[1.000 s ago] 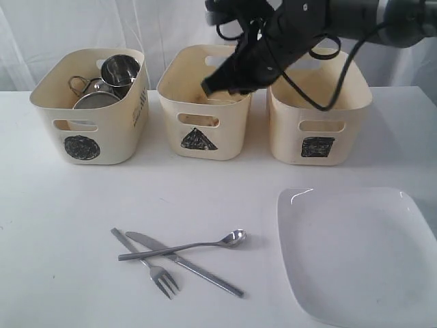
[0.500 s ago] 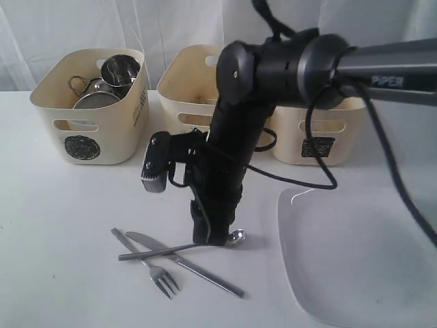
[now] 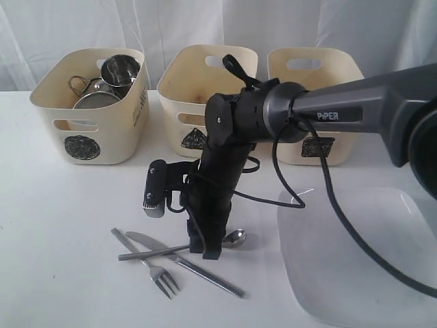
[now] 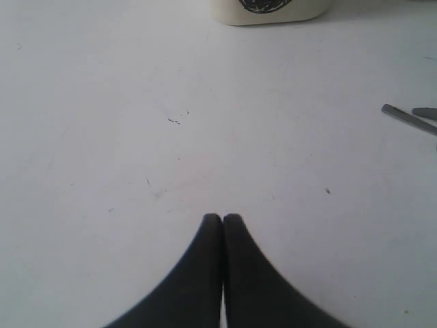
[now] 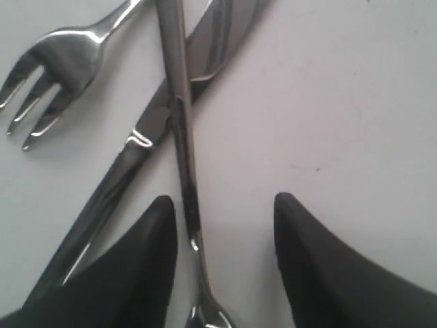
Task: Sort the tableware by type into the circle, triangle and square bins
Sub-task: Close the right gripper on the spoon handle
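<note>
A steel spoon [image 3: 235, 237] lies across a knife [image 3: 205, 277] and a fork [image 3: 162, 279] on the white table. My right gripper [image 3: 208, 251] is down at the spoon, just short of its bowl. In the right wrist view this gripper [image 5: 223, 199] is open, its fingers either side of the spoon handle [image 5: 179, 123], with the knife [image 5: 136, 157] and fork [image 5: 58, 65] beyond. The left gripper [image 4: 222, 217] is shut and empty over bare table. Steel cups [image 3: 119, 68] fill the circle bin [image 3: 89, 130]. The triangle bin [image 3: 198, 82] and square bin [image 3: 314, 65] stand beside it.
A large white square plate [image 3: 362, 253] lies at the front right, close to the right arm. The right arm's cable hangs over the plate. The circle bin [image 4: 270, 10] and two cutlery handle ends [image 4: 406, 117] show at the edges of the left wrist view.
The right arm has swung down from above the triangle bin to the cutlery, and its jaws have opened wider around the spoon handle. The left gripper has stayed shut.
</note>
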Robot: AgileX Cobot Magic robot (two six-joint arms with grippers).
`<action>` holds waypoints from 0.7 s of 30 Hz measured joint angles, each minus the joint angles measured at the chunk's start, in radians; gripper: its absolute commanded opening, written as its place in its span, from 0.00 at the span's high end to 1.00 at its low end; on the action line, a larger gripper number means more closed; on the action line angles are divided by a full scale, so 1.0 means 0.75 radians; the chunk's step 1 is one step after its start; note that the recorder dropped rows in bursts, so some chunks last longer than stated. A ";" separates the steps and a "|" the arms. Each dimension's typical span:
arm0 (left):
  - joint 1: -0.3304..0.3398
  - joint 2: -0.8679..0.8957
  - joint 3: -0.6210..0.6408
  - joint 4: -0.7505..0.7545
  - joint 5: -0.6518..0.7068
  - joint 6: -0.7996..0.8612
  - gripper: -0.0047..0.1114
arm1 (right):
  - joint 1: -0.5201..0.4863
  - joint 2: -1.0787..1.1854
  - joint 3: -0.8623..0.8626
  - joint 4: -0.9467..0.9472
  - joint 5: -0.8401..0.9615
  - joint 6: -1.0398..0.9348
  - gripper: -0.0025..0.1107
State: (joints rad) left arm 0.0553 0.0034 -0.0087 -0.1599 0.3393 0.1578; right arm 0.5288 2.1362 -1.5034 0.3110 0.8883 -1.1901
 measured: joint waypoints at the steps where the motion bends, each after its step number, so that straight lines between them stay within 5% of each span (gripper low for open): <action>1: 0.000 0.000 0.000 0.000 0.000 0.000 0.96 | 0.000 0.007 0.000 0.000 -0.018 -0.003 0.60; 6: 0.000 0.000 0.000 0.000 0.000 0.000 0.96 | 0.000 0.028 0.000 0.000 -0.039 -0.034 0.65; 13: 0.000 0.000 0.000 0.000 0.000 0.000 0.96 | 0.000 0.034 -0.003 0.007 -0.024 -0.039 0.98; 21: 0.000 0.000 0.000 0.000 0.000 0.000 0.96 | 0.000 0.019 -0.003 0.013 -0.007 -0.042 0.98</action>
State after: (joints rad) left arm 0.0553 0.0034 -0.0087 -0.1599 0.3393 0.1578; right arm 0.5288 2.1503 -1.5053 0.3210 0.8830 -1.2217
